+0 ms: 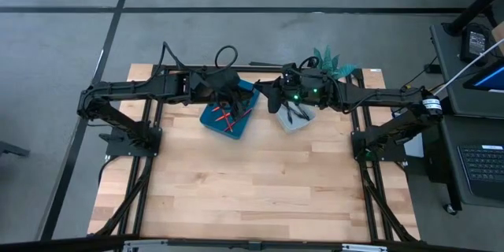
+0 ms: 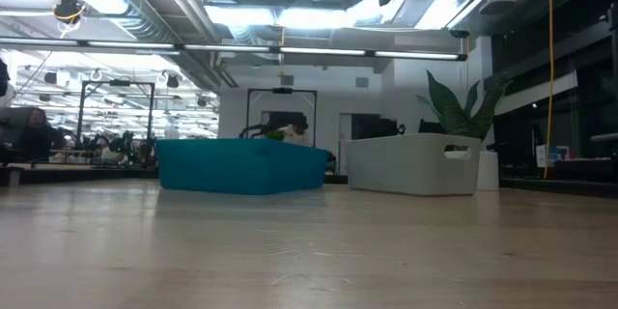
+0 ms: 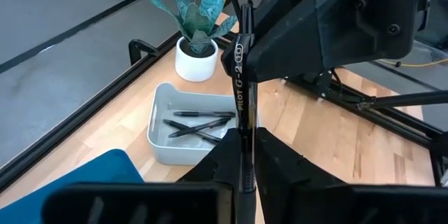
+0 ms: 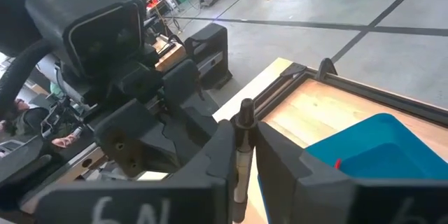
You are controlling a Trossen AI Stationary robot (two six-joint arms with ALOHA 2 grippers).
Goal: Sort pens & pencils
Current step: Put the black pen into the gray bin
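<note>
A black pen (image 3: 240, 84) marked PILOT G-2 is held in the air between both grippers, above the gap between the blue bin (image 1: 230, 114) and the white bin (image 1: 297, 116). My left gripper (image 3: 243, 164) and my right gripper (image 4: 241, 155) face each other, each shut on this pen. Red pencils (image 1: 227, 116) lie in the blue bin. Several more black pens (image 3: 198, 123) lie on the floor of the white bin (image 3: 183, 131). My left gripper pinches the pen between its two fingers at the barrel (image 3: 243, 147), below the printed clip part. The pen sticks out past the fingertips toward my right gripper and is lifted clear. My right gripper pinches the same pen between its two fingers (image 4: 222, 150), coming level from the table's right. The pen's knobbed end (image 4: 246, 106) pokes out past the fingertips toward my left gripper (image 4: 140, 122).
A potted plant (image 3: 197, 24) stands at the table's far edge behind the white bin. The two bins (image 2: 241, 166) (image 2: 413, 162) sit side by side on the far half of the wooden table (image 1: 252, 181). A desk with a laptop (image 1: 480, 165) stands off the table's right.
</note>
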